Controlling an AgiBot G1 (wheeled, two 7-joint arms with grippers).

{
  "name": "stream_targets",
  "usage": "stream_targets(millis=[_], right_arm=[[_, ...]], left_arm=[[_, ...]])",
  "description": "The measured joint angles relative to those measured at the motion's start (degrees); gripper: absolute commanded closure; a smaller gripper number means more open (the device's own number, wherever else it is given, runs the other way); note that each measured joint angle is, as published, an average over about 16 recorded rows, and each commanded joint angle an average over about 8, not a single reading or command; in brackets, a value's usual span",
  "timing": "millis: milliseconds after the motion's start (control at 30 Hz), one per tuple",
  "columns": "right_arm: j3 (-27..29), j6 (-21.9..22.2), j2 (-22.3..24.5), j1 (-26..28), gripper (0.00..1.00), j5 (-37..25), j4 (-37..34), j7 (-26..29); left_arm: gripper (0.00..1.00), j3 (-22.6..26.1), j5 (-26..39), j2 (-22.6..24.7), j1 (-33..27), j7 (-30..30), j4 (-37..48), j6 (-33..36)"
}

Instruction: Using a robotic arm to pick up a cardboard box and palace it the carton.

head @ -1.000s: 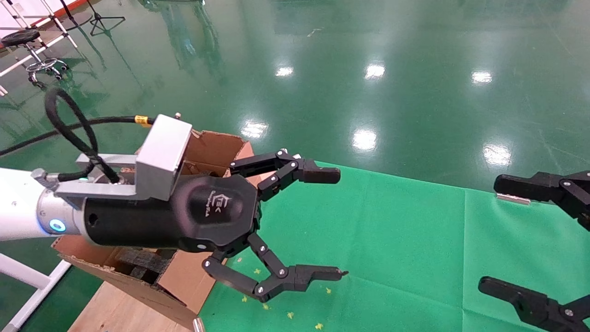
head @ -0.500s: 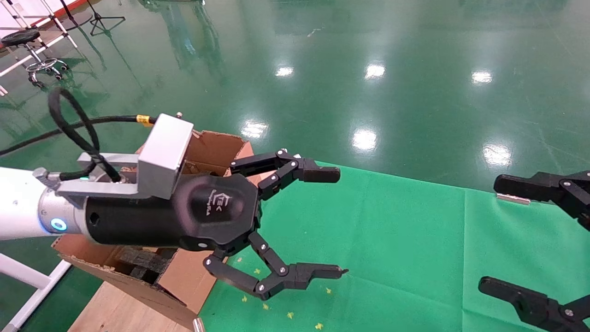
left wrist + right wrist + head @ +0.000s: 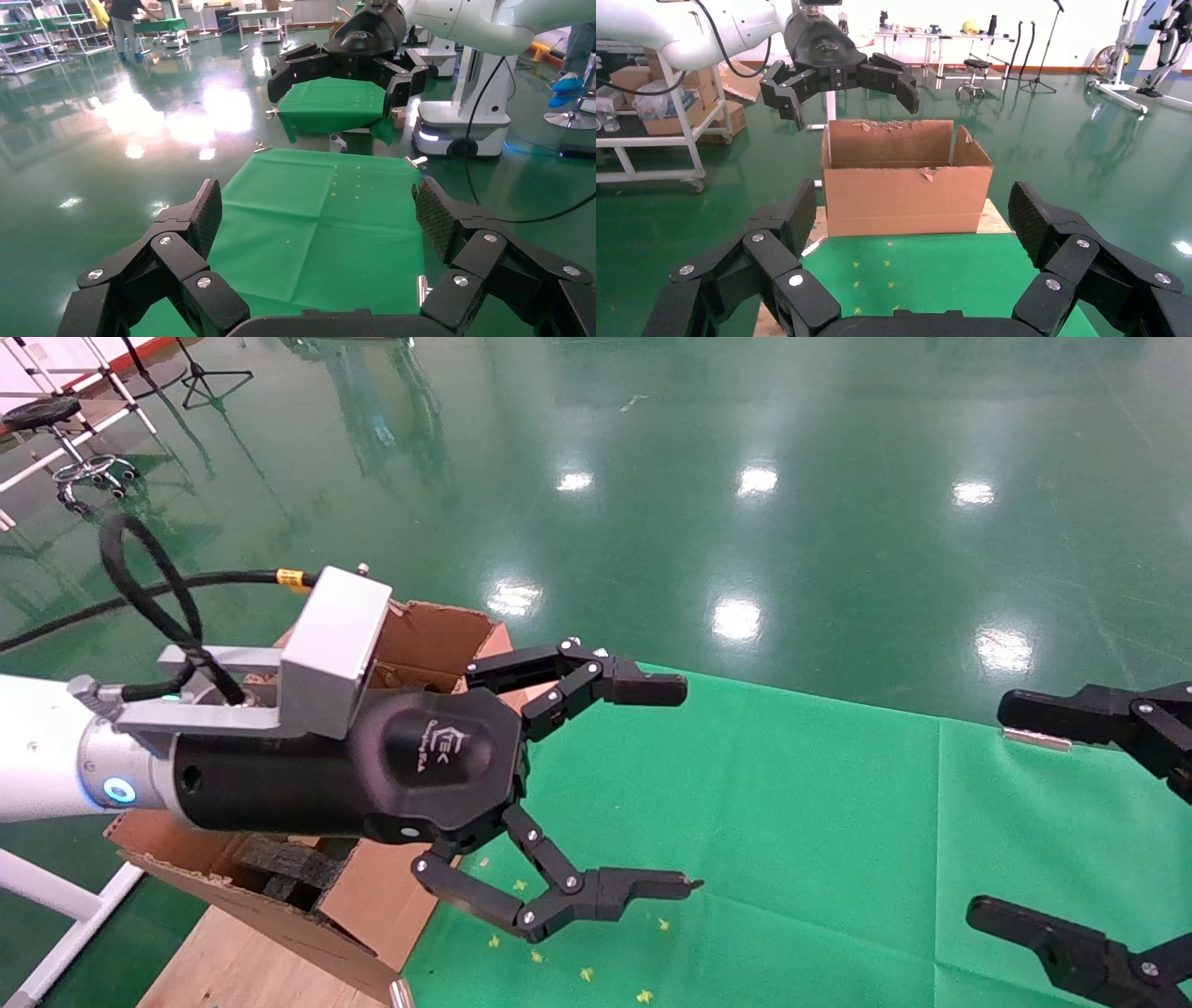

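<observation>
Left gripper [image 3: 684, 784] on white robotic arm [image 3: 37, 766] hangs above carton's [image 3: 307, 887] table-side edge, fingers spread wide, nothing between them. Carton at table's left end, dark foam pieces [image 3: 279, 868] inside; taped cardboard box not visible in any view. Right gripper [image 3: 992, 812] parked at right edge, fingers apart, empty. Versus half second ago: no visible change in either arm. Green cloth [image 3: 792, 840] covers table; glossy green floor [image 3: 745, 477] beyond, stool [image 3: 56, 430] far left.

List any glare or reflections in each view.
Head view: bright ceiling-light spots on the glossy green floor. Left wrist view: a broad white glare patch on the floor. Right wrist view: faint furniture reflections on the floor; the carton is evenly lit.
</observation>
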Motion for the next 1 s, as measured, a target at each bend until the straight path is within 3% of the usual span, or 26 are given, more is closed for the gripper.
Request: stream_targets(millis=[1000], right_arm=[[0.0, 0.0, 0.0, 0.0, 0.0, 0.0, 0.0, 0.0]], left_arm=[[0.0, 0.04, 0.04, 0.0, -0.06, 0.0, 0.05, -0.01]])
